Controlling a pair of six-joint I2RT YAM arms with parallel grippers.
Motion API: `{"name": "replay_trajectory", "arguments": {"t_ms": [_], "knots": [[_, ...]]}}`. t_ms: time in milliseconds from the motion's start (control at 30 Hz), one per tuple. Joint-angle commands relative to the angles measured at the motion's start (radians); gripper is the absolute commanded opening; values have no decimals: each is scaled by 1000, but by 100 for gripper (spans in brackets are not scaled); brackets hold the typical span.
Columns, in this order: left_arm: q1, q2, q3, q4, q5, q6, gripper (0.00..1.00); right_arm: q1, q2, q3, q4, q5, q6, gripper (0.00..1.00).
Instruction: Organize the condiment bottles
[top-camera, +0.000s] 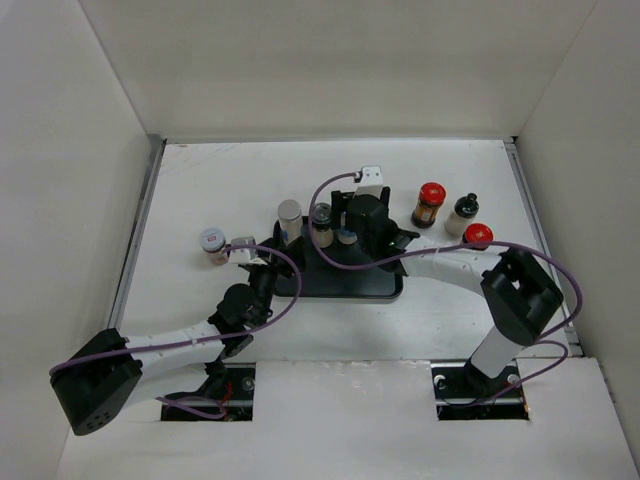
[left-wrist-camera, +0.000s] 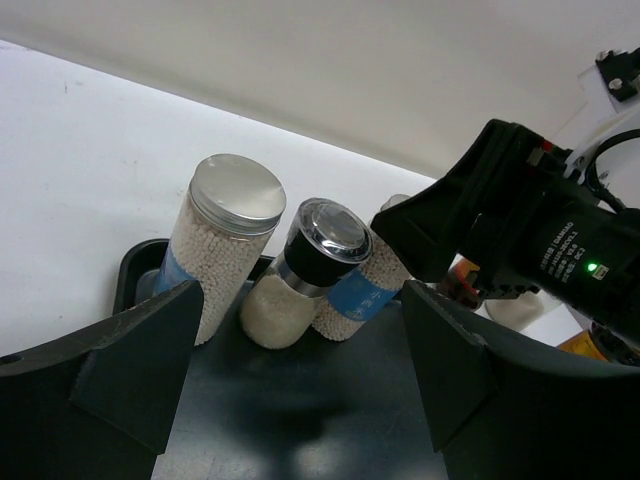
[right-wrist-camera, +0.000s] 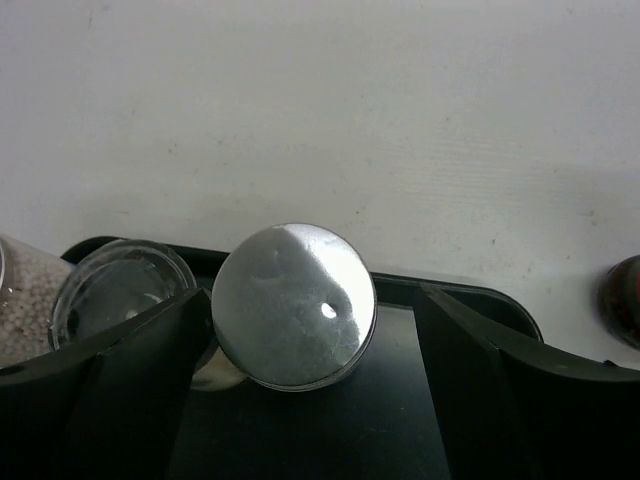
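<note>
One silver-capped jar (right-wrist-camera: 294, 305) stands unclamped inside the right pincer (right-wrist-camera: 312, 296).

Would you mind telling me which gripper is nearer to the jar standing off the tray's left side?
Left. The left gripper is just right of that jar, at the tray's left edge; the right gripper is farther right, over the tray.

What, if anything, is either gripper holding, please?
Nothing. The left gripper is open and empty; the right gripper is open and straddles the silver-capped jar, with a gap showing beside it.
</note>
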Motion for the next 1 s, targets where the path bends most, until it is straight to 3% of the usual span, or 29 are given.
{"name": "replay_trajectory", "arguments": {"t_ms": [0, 167, 300, 533, 967], "knots": [[9, -7, 6, 54, -4, -13, 80, 7, -84, 12, 75, 24, -3, 92], [9, -2, 11, 54, -4, -13, 80, -48, -238, -60, 35, 23, 9, 95], [4, 1, 11, 54, -2, -16, 80, -197, -281, -108, -4, 35, 11, 96], [4, -4, 11, 54, -1, -17, 80, -361, -224, -71, -93, 51, 3, 100], [10, 21, 14, 54, -4, -19, 80, -453, -68, -23, -114, -20, 40, 100]]}}
